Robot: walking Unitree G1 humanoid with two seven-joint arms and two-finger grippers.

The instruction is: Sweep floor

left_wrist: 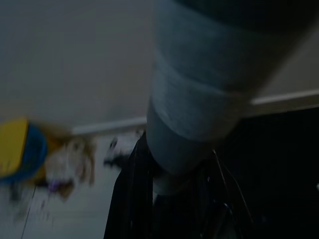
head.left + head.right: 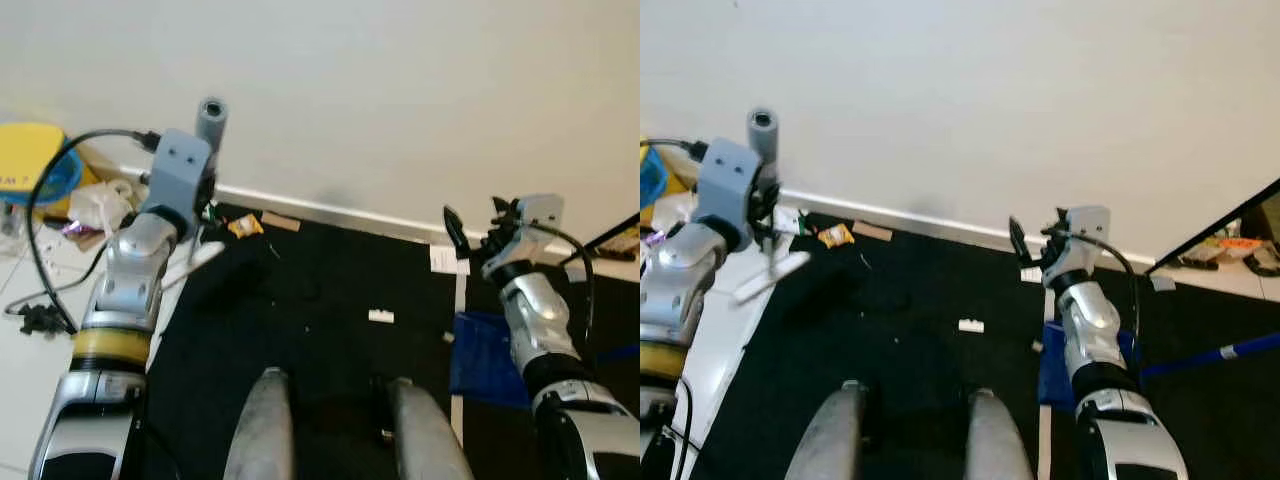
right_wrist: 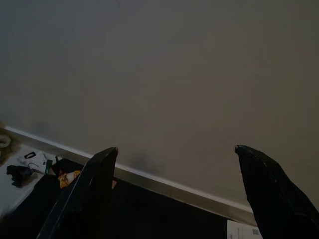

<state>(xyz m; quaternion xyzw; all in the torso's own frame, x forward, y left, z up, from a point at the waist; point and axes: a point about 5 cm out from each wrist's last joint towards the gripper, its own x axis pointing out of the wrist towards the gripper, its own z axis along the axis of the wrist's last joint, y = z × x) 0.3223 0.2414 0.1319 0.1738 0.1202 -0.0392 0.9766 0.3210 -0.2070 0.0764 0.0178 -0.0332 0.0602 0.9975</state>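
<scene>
My left gripper [image 2: 206,192] is raised at the left and shut on the grey broom handle [image 2: 212,116], whose round top sticks up above the wrist. Close up, the broom handle [image 1: 199,109] is a thick grey tube. Its thin dark shaft [image 2: 206,254] runs down toward the black mat [image 2: 330,290]; the pale broom head is in plain view at the mat's left edge. Litter lies by the wall: an orange wrapper [image 2: 245,226], a brown card scrap [image 2: 281,221] and a small white piece [image 2: 381,316]. My right gripper [image 3: 175,149] is held up at the right, open and empty, facing the wall.
A blue dustpan [image 2: 485,355] with a blue handle [image 2: 1230,352] lies on the mat under my right arm. A yellow and blue container [image 2: 35,165], a plastic bag [image 2: 100,205] and a black cable [image 2: 40,315] clutter the left floor. My knees [image 2: 265,425] show at the bottom.
</scene>
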